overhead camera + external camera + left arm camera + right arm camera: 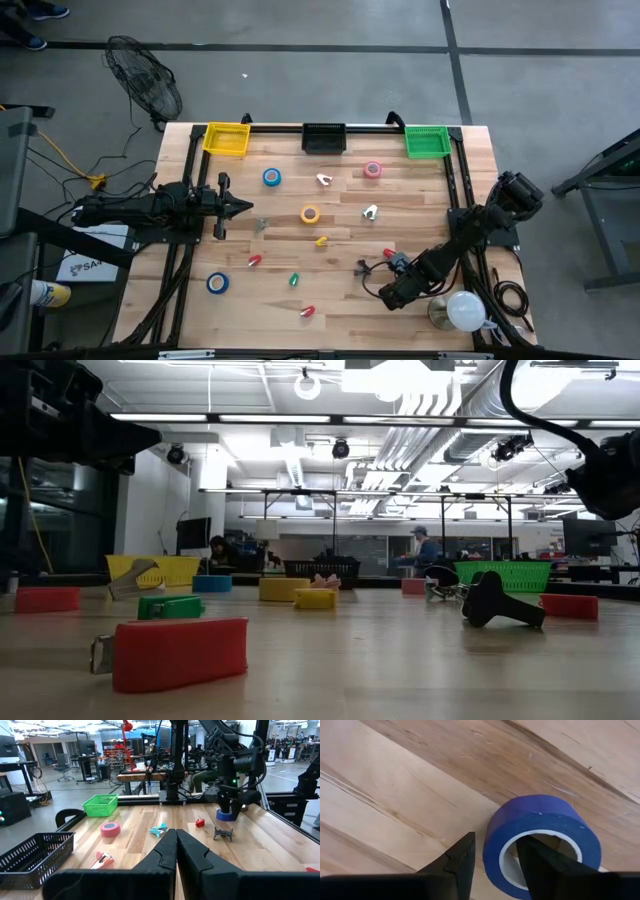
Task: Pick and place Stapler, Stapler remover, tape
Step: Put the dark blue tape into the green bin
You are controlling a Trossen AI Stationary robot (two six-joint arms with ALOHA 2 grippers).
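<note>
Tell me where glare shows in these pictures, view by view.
Low view: ceiling strip lights glare white. High view: the white round object by the right arm is washed out. Left wrist view: even light past the shut left gripper. Right wrist view: even light; the open right gripper straddles the blue tape roll's wall.

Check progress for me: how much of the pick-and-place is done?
Done: nothing that I can see. The yellow basket, black basket and green basket look empty.
In hand: the right gripper straddles the wall of a blue tape, fingers open.
Left: the pink tape, yellow tape and the other loose items on the table.
The left gripper waits, shut.
</note>
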